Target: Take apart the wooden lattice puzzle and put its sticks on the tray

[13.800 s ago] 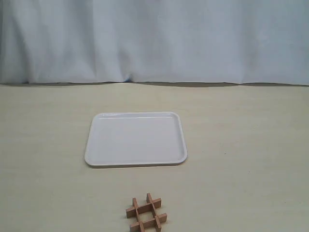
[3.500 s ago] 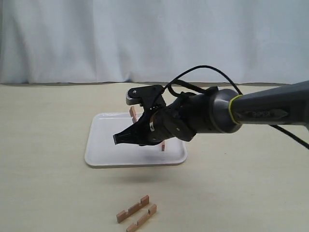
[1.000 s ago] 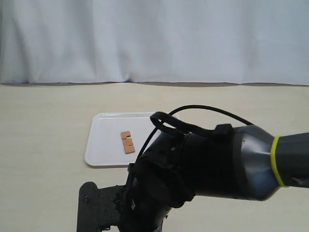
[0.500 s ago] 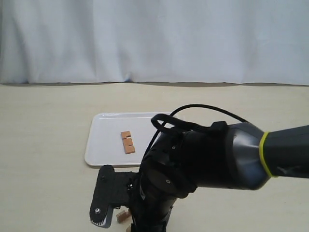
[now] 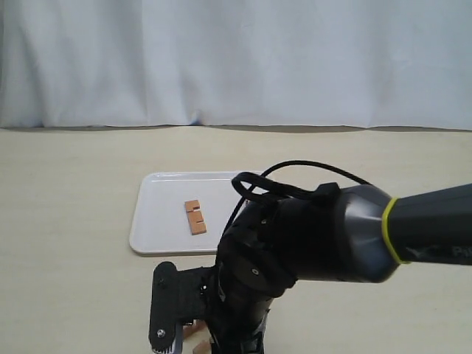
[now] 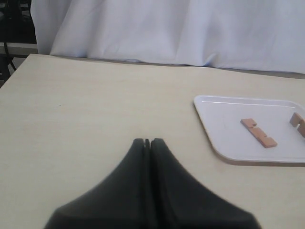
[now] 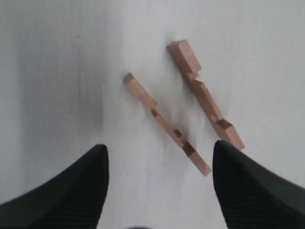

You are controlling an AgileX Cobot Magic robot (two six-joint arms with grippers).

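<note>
The lattice puzzle is apart; no grid shows. Two sticks lie on the white tray (image 5: 158, 225): one stick (image 5: 195, 217) shows in the exterior view, and in the left wrist view both, one stick (image 6: 258, 133) mid-tray (image 6: 221, 129) and a second stick (image 6: 298, 121) at the picture's edge. Two more sticks (image 7: 167, 123) (image 7: 205, 93) lie side by side on the table. My right gripper (image 7: 159, 155) hangs open just above them, its fingers (image 7: 95, 167) wide apart. In the exterior view the right gripper (image 5: 184, 333) covers most of the table sticks (image 5: 192, 332). My left gripper (image 6: 147, 141) is shut and empty, left of the tray.
A white curtain (image 5: 236, 59) closes off the back of the beige table (image 5: 66, 192). My bulky right arm (image 5: 310, 236) reaches across the front middle and hides the tray's near right corner.
My right gripper has shifted right along the table's front edge and now stands over the two loose sticks. The sticks on the tray have not moved.
</note>
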